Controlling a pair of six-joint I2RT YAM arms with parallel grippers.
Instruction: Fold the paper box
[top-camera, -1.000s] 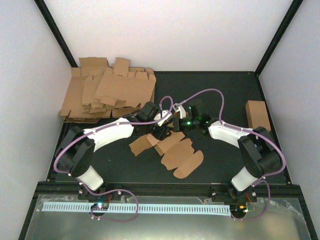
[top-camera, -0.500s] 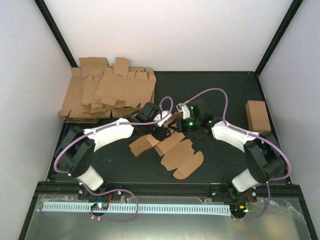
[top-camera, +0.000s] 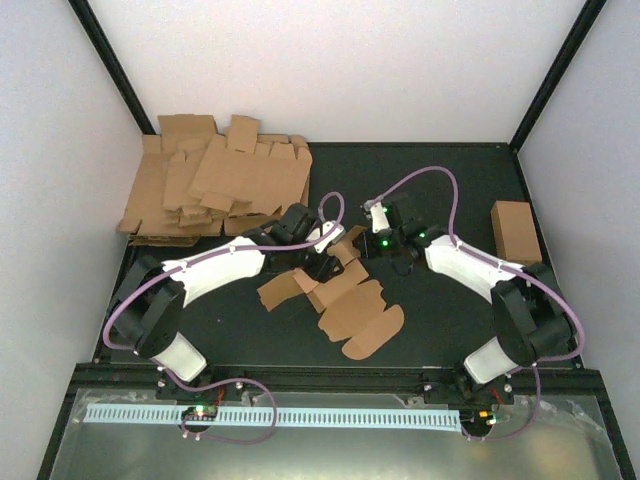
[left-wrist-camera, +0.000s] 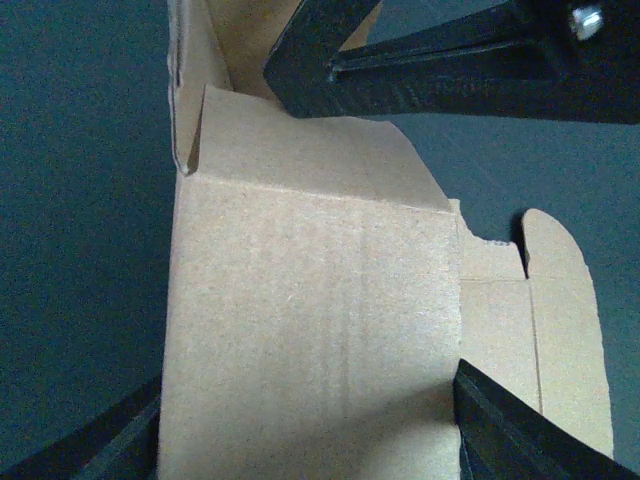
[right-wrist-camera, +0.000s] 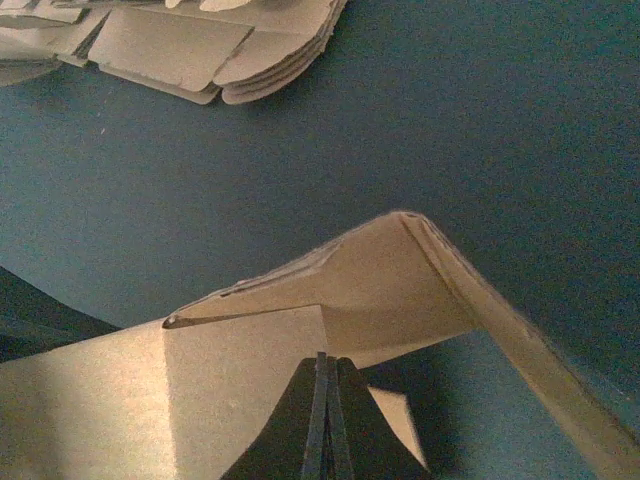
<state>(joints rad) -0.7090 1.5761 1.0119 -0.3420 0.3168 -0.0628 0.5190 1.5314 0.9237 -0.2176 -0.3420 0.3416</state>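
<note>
**A:** Where is the paper box?

**B:** It's in the middle of the bench. Most of it lies flat, with the rounded flaps fanned toward 5 o'clock. The end toward 12 o'clock is lifted between the two arms.

**A:** And the left gripper?

**B:** Its jaws are spread wide over one panel of the box, with a finger against each side edge, so it holds the panel across its width.

**A:** The right gripper?

**B:** Its fingers are pressed tight together with nothing between them. The tips meet a raised, bent flap at the box's lifted end.

**A:** Anything else around?

**B:** There's a heap of flat blanks at 10 o'clock and a closed cardboard brick at 3 o'clock. Both are well apart from the box.
</note>
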